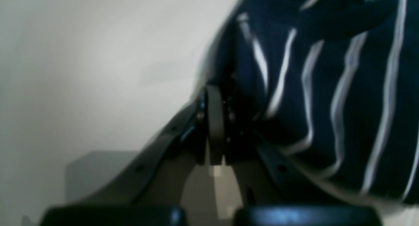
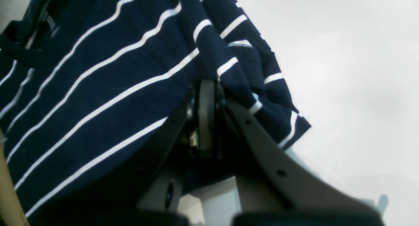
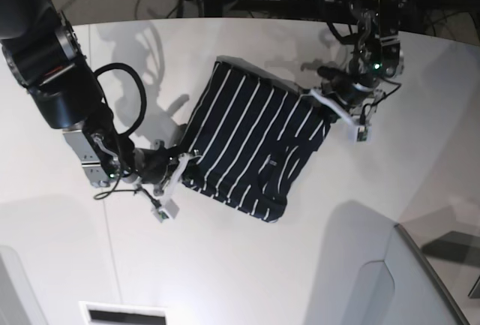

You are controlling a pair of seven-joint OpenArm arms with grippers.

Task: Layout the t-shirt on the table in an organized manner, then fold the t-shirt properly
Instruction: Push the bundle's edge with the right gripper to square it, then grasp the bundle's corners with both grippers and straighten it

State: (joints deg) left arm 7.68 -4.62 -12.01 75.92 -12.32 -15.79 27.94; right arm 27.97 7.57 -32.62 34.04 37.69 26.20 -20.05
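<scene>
If you look at the lower left of the base view first, you see your right gripper (image 3: 180,166) at the near left corner of the t-shirt (image 3: 251,145). Its jaws are pressed together and they pinch the striped fabric at that edge. In the right wrist view the same gripper (image 2: 206,85) has the cloth folded around its tips, and the navy fabric with thin white stripes (image 2: 98,88) fills the left and the middle of the frame, while a sleeve hangs toward the right of centre.

The t-shirt lies in the middle of the base view on the white table (image 3: 247,265), as a tilted, roughly rectangular shape with some wrinkles near its lower right part.

Farther back, in the upper right of the base view, your left gripper (image 3: 321,98) holds the far right corner of the shirt. In the left wrist view this gripper (image 1: 216,98) is closed on the dark fabric (image 1: 327,88), which fills the right half of the frame; the picture is blurred there. The two grippers are well apart, at opposite corners of the shirt.
</scene>
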